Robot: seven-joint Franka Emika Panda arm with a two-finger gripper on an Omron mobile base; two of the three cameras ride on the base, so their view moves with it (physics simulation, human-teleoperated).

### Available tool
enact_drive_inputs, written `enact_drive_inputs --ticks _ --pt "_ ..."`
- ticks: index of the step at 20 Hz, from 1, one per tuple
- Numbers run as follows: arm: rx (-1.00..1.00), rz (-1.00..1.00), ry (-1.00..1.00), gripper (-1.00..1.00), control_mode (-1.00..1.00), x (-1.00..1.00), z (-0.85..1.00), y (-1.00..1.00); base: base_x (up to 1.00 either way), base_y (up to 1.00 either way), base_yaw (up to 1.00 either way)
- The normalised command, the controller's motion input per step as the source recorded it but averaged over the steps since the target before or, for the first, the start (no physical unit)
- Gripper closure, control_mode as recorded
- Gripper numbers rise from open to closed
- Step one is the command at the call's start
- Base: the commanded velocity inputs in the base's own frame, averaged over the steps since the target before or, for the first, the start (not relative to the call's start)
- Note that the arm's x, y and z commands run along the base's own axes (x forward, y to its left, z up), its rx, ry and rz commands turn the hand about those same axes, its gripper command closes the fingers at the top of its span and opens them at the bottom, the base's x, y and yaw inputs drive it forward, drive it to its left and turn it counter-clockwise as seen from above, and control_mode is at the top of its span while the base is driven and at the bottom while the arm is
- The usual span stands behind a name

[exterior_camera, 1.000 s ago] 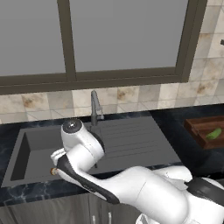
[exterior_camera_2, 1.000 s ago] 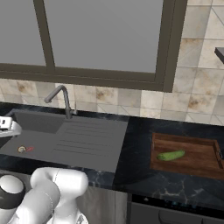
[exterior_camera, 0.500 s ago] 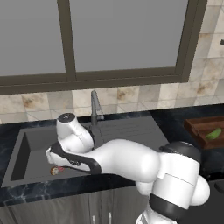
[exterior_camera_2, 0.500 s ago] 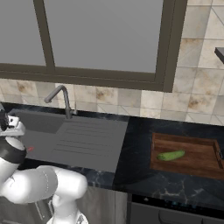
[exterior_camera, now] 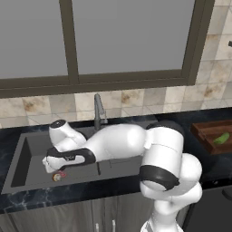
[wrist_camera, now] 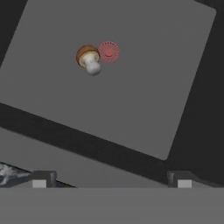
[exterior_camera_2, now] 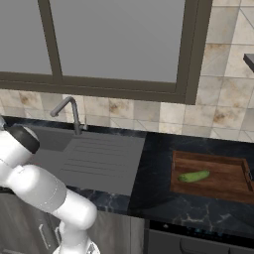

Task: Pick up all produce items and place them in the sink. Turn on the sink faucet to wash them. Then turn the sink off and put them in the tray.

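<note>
A small tan-brown mushroom (wrist_camera: 89,58) lies on the floor of the dark grey sink (wrist_camera: 144,87), touching the red drain mark (wrist_camera: 109,51). The same mushroom (exterior_camera: 57,176) shows near the front left of the sink (exterior_camera: 25,158). My gripper (exterior_camera: 49,165) hangs high over the sink, away from the mushroom, and in the hand view my gripper (wrist_camera: 111,181) is open and holds nothing. The green cucumber (exterior_camera_2: 193,176) rests in the wooden tray (exterior_camera_2: 218,191) on the right counter; from the left base view the cucumber (exterior_camera: 221,138) lies in the tray (exterior_camera: 206,131) at the far right. The faucet (exterior_camera: 97,111) stands behind the basin.
The ridged drainboard (exterior_camera_2: 99,154) lies between the basin and the tray. My white arm stretches across it from the right in the left base view. The faucet (exterior_camera_2: 69,111) rises at the back, under a tiled wall and a window. Dark counter (exterior_camera_2: 154,168) surrounds the sink.
My arm has stretched out further left over the sink, with the hand still high and off to one side of the mushroom. The jaws stayed open. Mushroom and cucumber have not moved.
</note>
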Motion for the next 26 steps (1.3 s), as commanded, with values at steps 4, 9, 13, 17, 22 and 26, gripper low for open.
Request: enact_drive_inputs --ticks 4,9,13,17,22,26 --pt "0.00 0.00 0.01 -1.00 -1.00 0.30 -0.16 0.04 0.00 0.00 0.00" --pt "0.00 0.00 0.00 -1.00 -1.00 0.19 -0.24 0.01 0.00 0.00 0.00" --pt "0.00 0.00 0.00 -1.00 -1.00 0.08 -0.22 0.04 0.00 0.00 0.00" --pt "0.00 0.00 0.00 -1.00 -1.00 0.05 -0.21 0.03 0.00 0.00 0.00" --pt "0.00 0.01 0.00 -1.00 -1.00 0.00 -0.21 0.00 0.00 0.00 0.00" --pt "0.05 0.06 0.00 -1.00 -1.00 -0.01 -0.35 0.00 0.00 0.00 0.00"
